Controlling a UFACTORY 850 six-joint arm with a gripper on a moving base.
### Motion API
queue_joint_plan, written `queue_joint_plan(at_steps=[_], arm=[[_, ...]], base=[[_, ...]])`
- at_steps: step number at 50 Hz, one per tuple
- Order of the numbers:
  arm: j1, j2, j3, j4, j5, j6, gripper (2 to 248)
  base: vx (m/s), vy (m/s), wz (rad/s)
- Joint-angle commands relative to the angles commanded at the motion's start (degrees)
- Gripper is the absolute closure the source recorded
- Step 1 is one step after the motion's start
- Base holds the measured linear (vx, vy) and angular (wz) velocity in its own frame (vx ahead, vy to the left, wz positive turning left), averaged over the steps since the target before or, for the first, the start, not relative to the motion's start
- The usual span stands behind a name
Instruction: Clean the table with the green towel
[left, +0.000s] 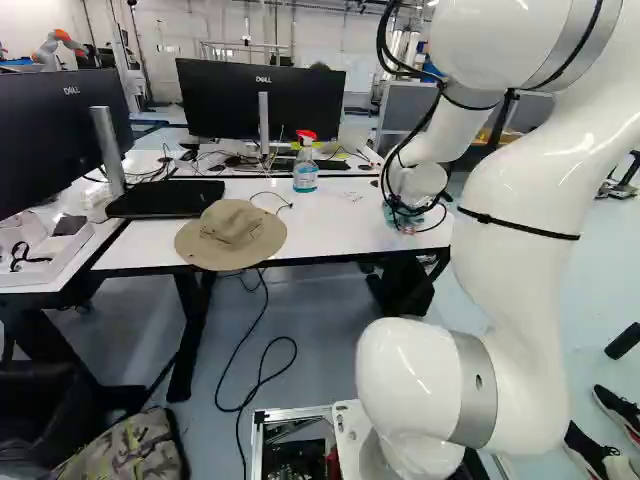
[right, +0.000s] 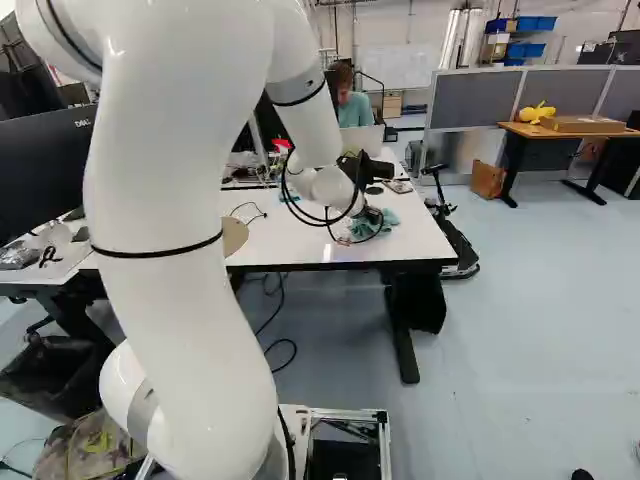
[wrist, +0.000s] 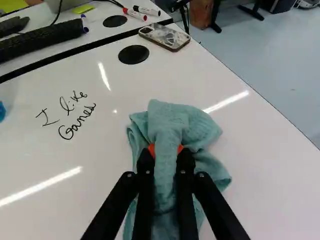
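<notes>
While the arm (right: 165, 300) cuts off most of the hat (left: 232, 235) in the right base view, the left base view gives all of it, well apart from the gripper (right: 370, 213), and there's the green towel (wrist: 169, 125), clenched between both fingers, folds spilling ahead and to either side!

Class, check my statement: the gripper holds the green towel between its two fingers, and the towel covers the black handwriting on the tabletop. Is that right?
No: the wrist view shows the black handwriting uncovered, beside the green towel. The rest stands: the gripper holds the towel between its two fingers.
</notes>
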Motion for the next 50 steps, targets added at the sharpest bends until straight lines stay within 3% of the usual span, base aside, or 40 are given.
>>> queue_joint_plan(at_steps=[27,38,50], arm=[[2.0,6.5,7.6,0.0,0.0,0.0,201],[1.1,9.1,10.5,0.0,0.0,0.0,201],[-1.1,9.8,11.2,0.0,0.0,0.0,201]], base=[[0.000,0.000,0.000],[0.000,0.000,0.000],[0.000,0.000,0.000]])
